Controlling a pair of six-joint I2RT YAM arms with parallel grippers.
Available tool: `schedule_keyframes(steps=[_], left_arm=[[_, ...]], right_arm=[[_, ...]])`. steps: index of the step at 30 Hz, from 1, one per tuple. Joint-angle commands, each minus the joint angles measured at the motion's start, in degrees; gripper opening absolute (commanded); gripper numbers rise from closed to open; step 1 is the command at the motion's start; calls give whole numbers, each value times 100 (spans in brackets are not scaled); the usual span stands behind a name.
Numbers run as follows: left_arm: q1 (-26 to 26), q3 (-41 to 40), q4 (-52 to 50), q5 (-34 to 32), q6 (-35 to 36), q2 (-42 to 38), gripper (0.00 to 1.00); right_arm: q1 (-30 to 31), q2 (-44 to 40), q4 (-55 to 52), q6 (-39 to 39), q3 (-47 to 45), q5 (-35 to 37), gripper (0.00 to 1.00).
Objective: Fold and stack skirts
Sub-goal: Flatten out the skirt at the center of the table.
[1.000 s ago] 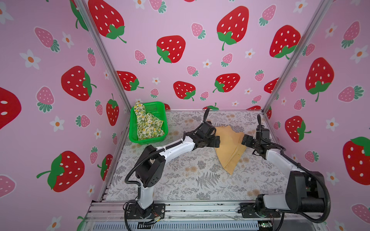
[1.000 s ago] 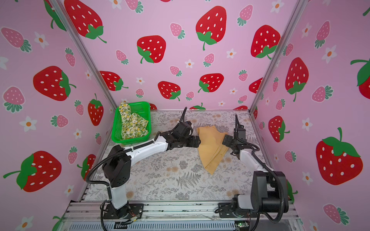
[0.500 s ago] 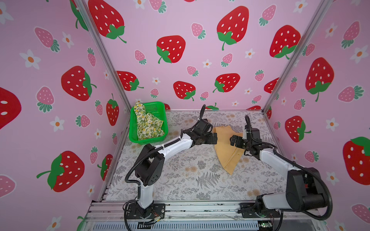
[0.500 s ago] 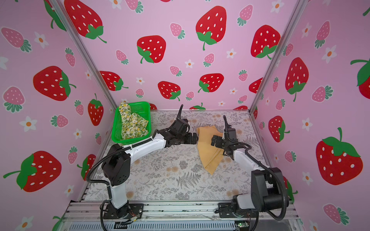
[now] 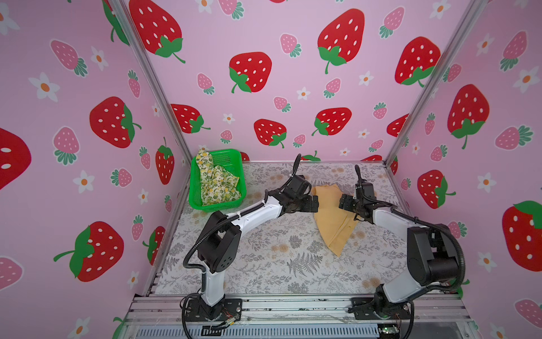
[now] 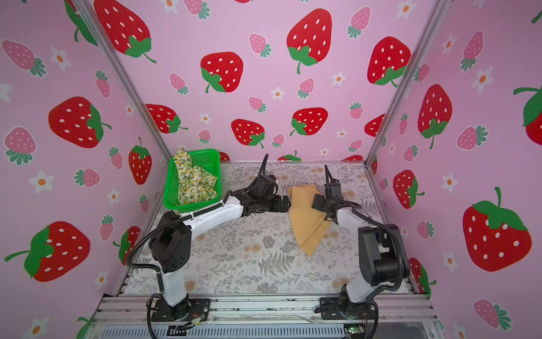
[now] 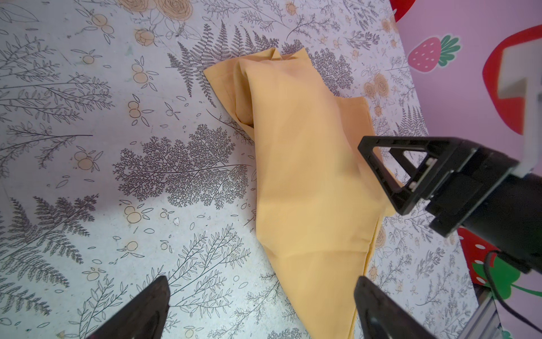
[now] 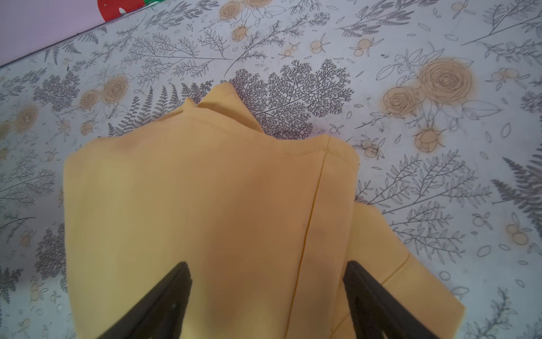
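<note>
Plain mustard-yellow cloth skirt [image 5: 331, 217] lies part-folded on bench [image 5: 278, 264] between your left fingers [image 7: 146, 311] and right fingers [image 8: 164, 299]. Both pairs apart, likely to pinch next fold. Cream lemon-print cloth skirt [image 5: 218, 187] sits in green plastic mesh basket [image 5: 217, 207], to the left of your left fingers.

In both top views the left gripper [image 5: 313, 204] covers one edge of the mustard-yellow skirt [image 5: 331, 223] and the right gripper [image 5: 343, 203] the opposite one; whether either touches the cloth cannot be told. The lemon-print skirt [image 5: 218, 187] lies partly behind the near wall of the green mesh basket [image 5: 215, 207], its folds too small to read. In the left wrist view only the fingertips [image 7: 146, 311] show, the rest cut by the edge, like the skirt's near end. In the right wrist view the fingers [image 8: 164, 302] and skirt also run out of view
</note>
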Motion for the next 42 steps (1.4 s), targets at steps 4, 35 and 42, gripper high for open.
schedule_keyframes(steps=[4, 35, 42], left_arm=[[21, -61, -37, 90, -100, -7, 99], [552, -1450, 451, 144, -739, -1227, 99], [616, -2332, 702, -258, -1036, -2041, 99]], right_arm=[[-178, 320, 1, -25, 180, 193, 67], [1199, 163, -449, -498, 1569, -421, 6], [1866, 524, -44, -721, 1531, -1127, 8]])
